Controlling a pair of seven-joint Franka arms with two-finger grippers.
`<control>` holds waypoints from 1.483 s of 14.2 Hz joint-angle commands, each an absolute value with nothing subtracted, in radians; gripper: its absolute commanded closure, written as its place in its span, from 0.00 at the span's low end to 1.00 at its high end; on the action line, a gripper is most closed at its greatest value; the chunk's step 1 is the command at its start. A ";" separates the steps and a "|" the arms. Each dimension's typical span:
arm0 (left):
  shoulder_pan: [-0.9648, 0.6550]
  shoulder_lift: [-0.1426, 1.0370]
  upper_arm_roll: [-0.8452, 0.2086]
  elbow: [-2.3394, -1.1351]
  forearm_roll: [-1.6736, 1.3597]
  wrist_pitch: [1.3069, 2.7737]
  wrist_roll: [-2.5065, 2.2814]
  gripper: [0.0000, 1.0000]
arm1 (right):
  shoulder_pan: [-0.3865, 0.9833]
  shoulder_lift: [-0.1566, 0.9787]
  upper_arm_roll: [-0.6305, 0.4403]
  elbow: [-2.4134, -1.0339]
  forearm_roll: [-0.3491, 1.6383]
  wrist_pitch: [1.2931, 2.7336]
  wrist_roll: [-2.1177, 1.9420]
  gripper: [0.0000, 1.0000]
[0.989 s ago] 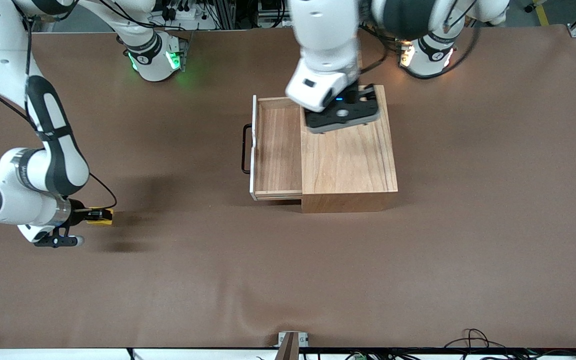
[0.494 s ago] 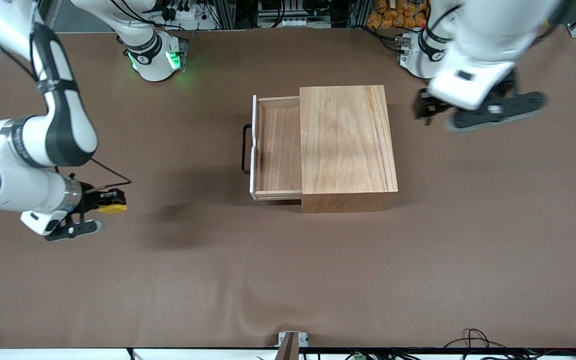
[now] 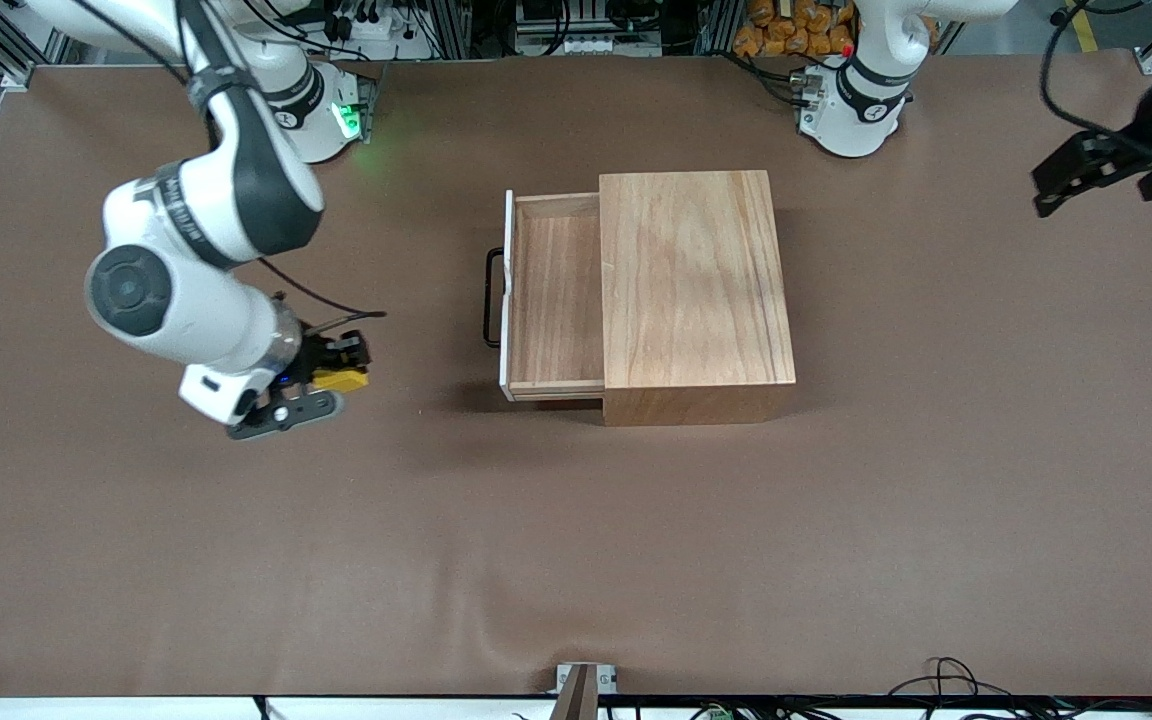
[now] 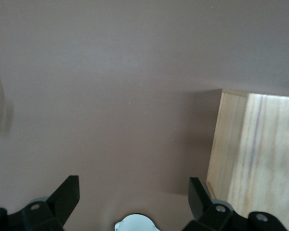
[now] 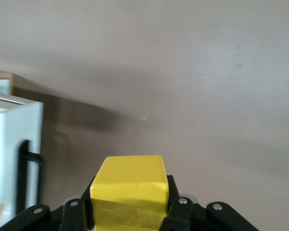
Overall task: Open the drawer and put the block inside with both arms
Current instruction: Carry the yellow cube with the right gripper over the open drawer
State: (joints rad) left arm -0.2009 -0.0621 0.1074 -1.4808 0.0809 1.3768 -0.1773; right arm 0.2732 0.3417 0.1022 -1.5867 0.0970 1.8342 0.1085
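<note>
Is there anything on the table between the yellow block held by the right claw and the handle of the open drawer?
No. The front view shows only bare brown table between the block and the drawer's handle.

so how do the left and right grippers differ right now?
The right gripper is shut on the yellow block; the left gripper is open and holds nothing. The right gripper is over bare table in front of the open drawer; the left gripper is over the left arm's end of the table, away from the wooden box. Both are black two-finger grippers on white arms.
</note>
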 commanded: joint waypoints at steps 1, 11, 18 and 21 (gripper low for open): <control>-0.153 -0.135 0.094 -1.588 0.052 1.422 -0.137 0.00 | 0.366 0.333 0.089 -1.566 0.107 1.828 0.242 0.63; -0.032 -0.118 0.071 -1.631 -0.029 1.476 -0.035 0.00 | 0.595 0.353 0.087 -1.582 0.104 1.965 0.494 0.63; -0.023 -0.118 -0.012 -1.620 -0.006 1.479 -0.067 0.00 | 0.664 0.388 0.087 -1.695 0.097 2.111 0.529 0.63; -0.023 -0.117 -0.014 -1.623 -0.006 1.499 -0.067 0.00 | 0.670 0.406 0.087 -1.695 0.097 2.120 0.529 0.63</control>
